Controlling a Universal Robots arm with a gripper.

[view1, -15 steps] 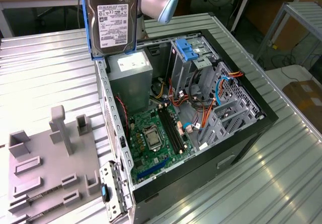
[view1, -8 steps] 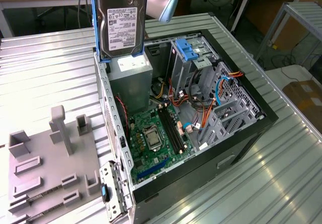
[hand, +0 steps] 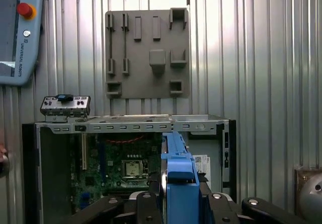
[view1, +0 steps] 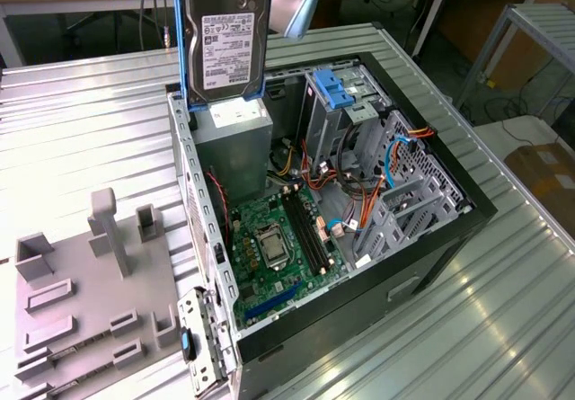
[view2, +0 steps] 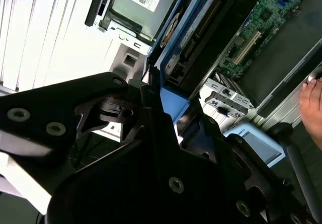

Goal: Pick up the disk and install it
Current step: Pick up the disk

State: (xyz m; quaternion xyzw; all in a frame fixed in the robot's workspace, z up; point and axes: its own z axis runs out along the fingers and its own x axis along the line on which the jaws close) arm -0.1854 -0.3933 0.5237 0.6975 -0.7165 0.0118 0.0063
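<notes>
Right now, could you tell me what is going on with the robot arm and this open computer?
The arm's gripper is shut on the disk and holds it upright in the air by its blue side rails. The disk hangs above the open computer case, over the grey power-supply box, and is not yet seated in the case. A person's hand is near the case in the second wrist view.

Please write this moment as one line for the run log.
gripper: shut on disk | disk: upright, in the air above open case | install: not yet done
</notes>
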